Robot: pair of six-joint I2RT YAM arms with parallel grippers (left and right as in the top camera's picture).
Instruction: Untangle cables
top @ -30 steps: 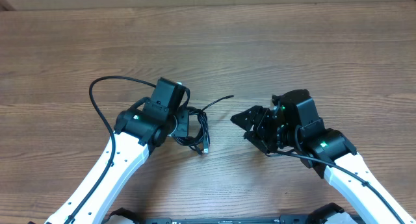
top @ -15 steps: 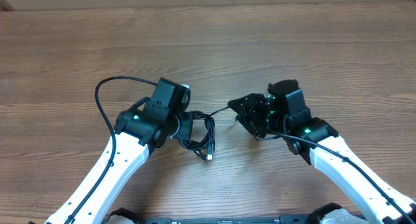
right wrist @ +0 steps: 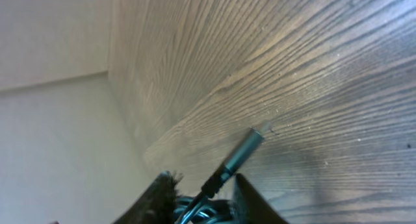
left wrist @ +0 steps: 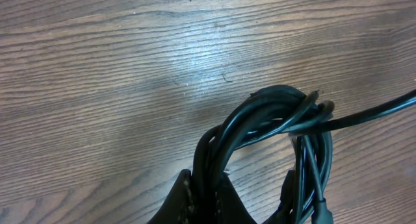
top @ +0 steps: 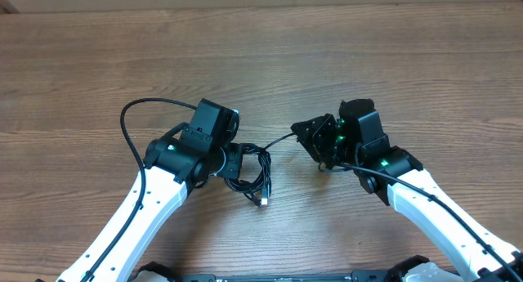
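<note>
Where both arms reach in from the near edge, surface (top: 343,45): brown wood grain, running side to side.
left arm (top: 151,196): white shell with a black wrist; one small green light (top: 172,147) is lit on the black joint.
arm wire (top: 131,118): thicker black lead fixed to the arm, arching off the left wrist out to the left, apart from the coil.
left tool (top: 235,161): clamped tight on the cables (top: 255,167); in the left wrist view its two dark fingers (left wrist: 188,201) press against the lower part of the coil from either side.
cables: thin black cords looped into one small coil held above the surface, just right of the left tool and between the two arms. In the wrist view several strands cross at the top of the loop; the number of cords cannot be told.
plug end (top: 263,200): small, at the coil's lower tip, above the surface.
free strand (top: 278,140): leaves the coil's upper right and runs straight to the right tool.
right tool (top: 304,135): jaws a little apart with the free strand between them. The right wrist view shows a gap on each side of the cord, so it is not pinched.
strand tip (right wrist: 250,143): slim plug with a pale metal end, poking out past the fingers above the surface.
right arm (top: 441,217): white shell, black wrist, green lamp (top: 383,164) lit.
</note>
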